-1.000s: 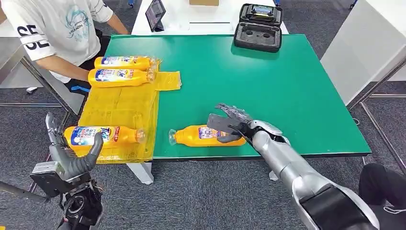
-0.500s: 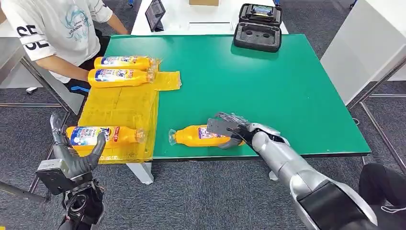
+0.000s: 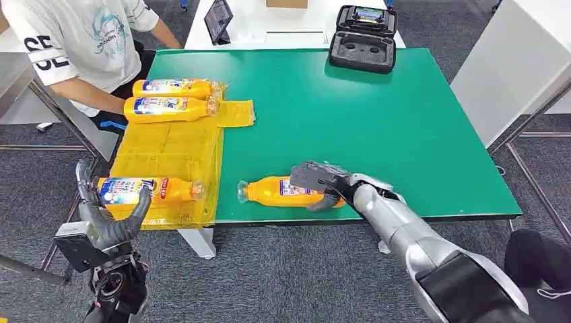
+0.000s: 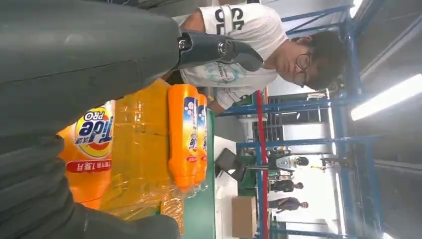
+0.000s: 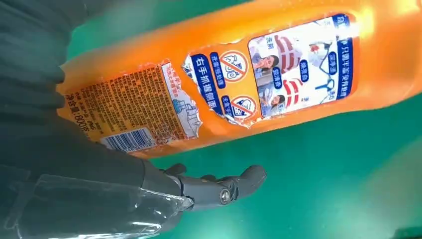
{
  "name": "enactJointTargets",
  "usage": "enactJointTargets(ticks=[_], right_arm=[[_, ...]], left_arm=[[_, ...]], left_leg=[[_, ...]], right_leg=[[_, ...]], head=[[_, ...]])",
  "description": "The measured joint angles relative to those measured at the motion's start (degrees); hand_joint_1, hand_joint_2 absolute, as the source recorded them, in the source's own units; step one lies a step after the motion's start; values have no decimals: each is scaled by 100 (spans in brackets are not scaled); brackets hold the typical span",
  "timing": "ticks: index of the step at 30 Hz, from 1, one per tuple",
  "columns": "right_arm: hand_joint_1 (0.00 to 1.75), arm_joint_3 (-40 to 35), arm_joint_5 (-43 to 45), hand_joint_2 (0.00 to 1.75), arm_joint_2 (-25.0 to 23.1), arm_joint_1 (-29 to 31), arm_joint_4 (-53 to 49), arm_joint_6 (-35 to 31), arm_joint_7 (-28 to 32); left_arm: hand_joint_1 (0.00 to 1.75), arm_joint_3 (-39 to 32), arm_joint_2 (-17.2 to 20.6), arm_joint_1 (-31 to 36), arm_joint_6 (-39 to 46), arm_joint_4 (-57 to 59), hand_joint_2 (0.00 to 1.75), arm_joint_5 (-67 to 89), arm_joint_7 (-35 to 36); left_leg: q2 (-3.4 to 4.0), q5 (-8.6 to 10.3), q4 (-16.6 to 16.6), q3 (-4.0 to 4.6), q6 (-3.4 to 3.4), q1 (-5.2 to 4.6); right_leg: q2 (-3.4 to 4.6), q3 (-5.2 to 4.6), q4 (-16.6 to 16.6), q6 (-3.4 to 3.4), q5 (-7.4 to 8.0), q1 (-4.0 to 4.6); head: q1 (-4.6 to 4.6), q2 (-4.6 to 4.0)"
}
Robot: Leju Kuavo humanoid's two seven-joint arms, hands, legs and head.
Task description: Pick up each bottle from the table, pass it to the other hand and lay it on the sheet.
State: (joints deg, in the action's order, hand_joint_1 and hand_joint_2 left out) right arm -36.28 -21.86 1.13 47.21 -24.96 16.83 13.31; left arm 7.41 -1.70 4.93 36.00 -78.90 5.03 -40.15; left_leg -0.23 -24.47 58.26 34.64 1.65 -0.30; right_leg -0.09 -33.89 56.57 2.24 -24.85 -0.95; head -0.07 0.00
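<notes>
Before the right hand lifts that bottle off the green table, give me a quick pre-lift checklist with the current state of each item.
1. Right hand is over the body of the orange detergent bottle lying on the green table: ok.
2. Fingers fully closed round that bottle: not yet; in the right wrist view the thumb is beside the bottle, apart from it.
3. Left hand is holding nothing and has its fingers apart, ready for the pass: ok.
4. Yellow plastic sheet has bare room between the bottles already laid on it: ok.
5. Person in the white T-shirt is beside the sheet's far end: not ok, watch them.
</notes>
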Motion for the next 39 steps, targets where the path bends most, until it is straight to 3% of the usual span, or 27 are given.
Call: enactJointTargets(ticks=[30, 31, 33, 36, 37, 39], right_arm=[[0, -136, -63, 175, 74, 8, 273, -179, -267], [19, -138, -63, 175, 88, -4, 280, -179, -271], [140, -146, -63, 175, 109, -81, 299, -199, -271], [154, -151, -61, 175, 125, -119, 306, -258, -271], [166, -151, -61, 175, 136, -120, 308, -271, -271], [166, -151, -57, 175, 149, -123, 308, -297, -271]], left_arm=[[0, -18, -13, 70, -276, 245, 175, -177, 0], [0, -18, -13, 88, -289, 265, 175, -177, 0], [0, -15, -13, 121, -311, 300, 175, -186, 0], [0, -15, -13, 146, -324, 350, 175, -197, 0], [0, -15, -13, 152, -324, 369, 175, -203, 0], [0, -15, -13, 154, -324, 387, 175, -206, 0]], left_leg=[[4, 0, 0, -9, 0, 1], [4, 0, 0, -8, 0, 1], [3, 0, 0, -7, 0, 1], [5, 0, 0, -9, 0, 0], [6, -1, 0, -10, 0, 0], [6, -1, 0, -10, 0, 0]], right_leg=[[2, 4, -1, -1, 1, 1], [2, 4, -1, -1, 1, 1], [2, 4, -1, -1, 1, 1], [4, 3, -1, -1, 1, 1], [5, 4, -1, -1, 1, 1], [5, 3, -1, -1, 1, 1]], head=[[-2, 0], [-2, 0], [0, 0], [0, 0], [-4, 0], [-2, 0]])
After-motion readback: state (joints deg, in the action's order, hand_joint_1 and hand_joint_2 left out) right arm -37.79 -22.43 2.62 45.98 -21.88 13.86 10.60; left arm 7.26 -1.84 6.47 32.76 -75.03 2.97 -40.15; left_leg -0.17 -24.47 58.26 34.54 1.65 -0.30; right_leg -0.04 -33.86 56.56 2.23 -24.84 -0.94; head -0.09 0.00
